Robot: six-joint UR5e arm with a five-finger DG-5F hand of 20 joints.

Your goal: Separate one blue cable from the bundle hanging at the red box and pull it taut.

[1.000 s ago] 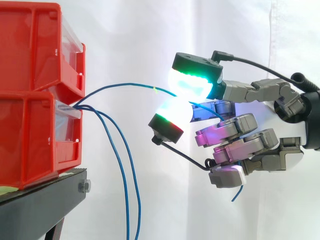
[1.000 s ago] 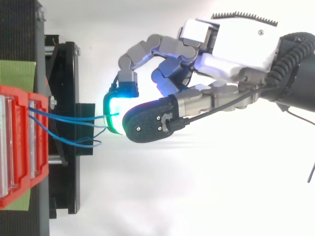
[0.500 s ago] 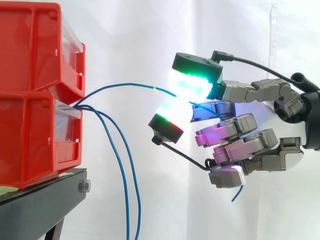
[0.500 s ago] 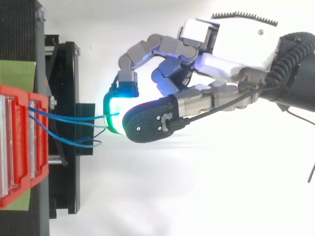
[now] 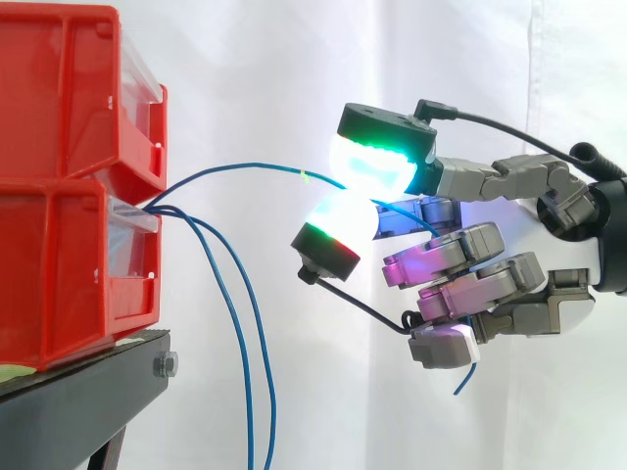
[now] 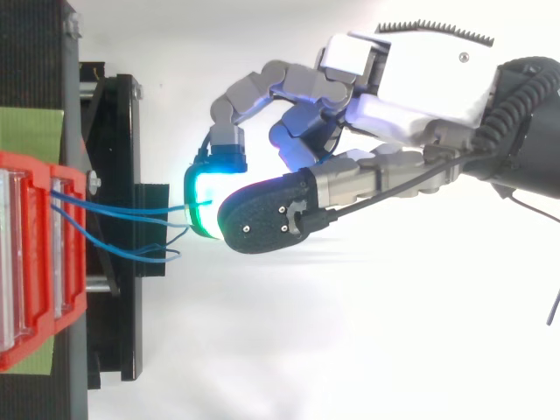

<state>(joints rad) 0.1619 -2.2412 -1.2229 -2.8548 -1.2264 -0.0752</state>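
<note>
Blue thin cable (image 5: pixel 255 165) stays pinched between the hand's (image 5: pixel 470 179) curled glowing pads (image 5: pixel 377 166), unmoved, still bowed right of red plastic bins (image 5: pixel 59 117)

support: black stand (image 5: pixel 83 392) | resting on it: green sheet (image 6: pixel 31 131), lower red bin (image 5: pixel 59 279) | stacked above: upper red bin (image 5: pixel 59 93)

Bright white curtain (image 5: pixel 245 78) with soft vertical folds behind a black stand (image 5: pixel 69 401) at lower left.
</note>
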